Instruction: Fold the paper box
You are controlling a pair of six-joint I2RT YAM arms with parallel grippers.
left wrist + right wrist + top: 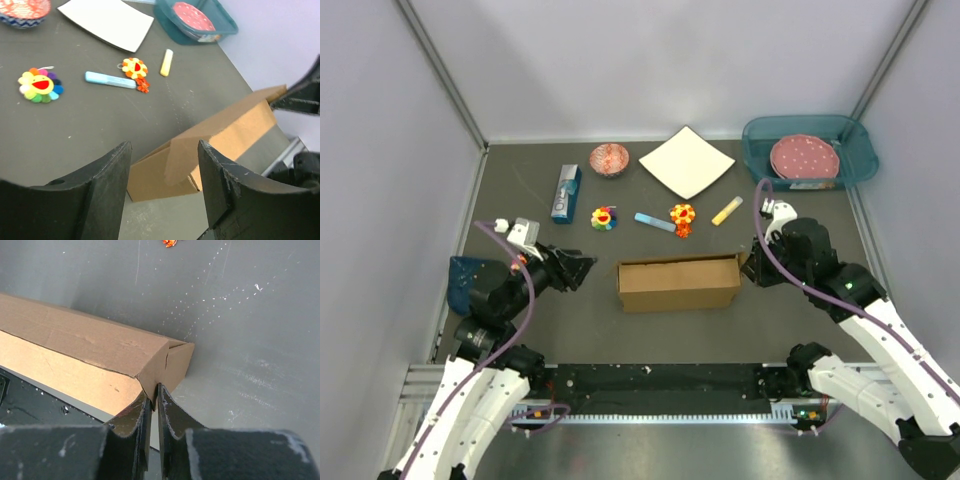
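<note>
The paper box (678, 283) is held up above mid-table as a long, low brown cardboard shape with its top folded over. My right gripper (750, 268) is at its right end. In the right wrist view that gripper (154, 392) is shut, pinching the thin edge of the end flap of the box (85, 340). My left gripper (585, 270) hovers just left of the box, apart from it. In the left wrist view it (165, 146) is open with nothing between its fingers, and the left end of the box (215, 145) shows beyond them.
Behind the box lie a white paper sheet (686, 162), a red bowl (609, 159), a blue carton (566, 193), two flower toys (604, 218) (682, 217), a blue stick (654, 222) and a yellow stick (726, 210). A teal bin (860, 160) holding a pink plate stands back right.
</note>
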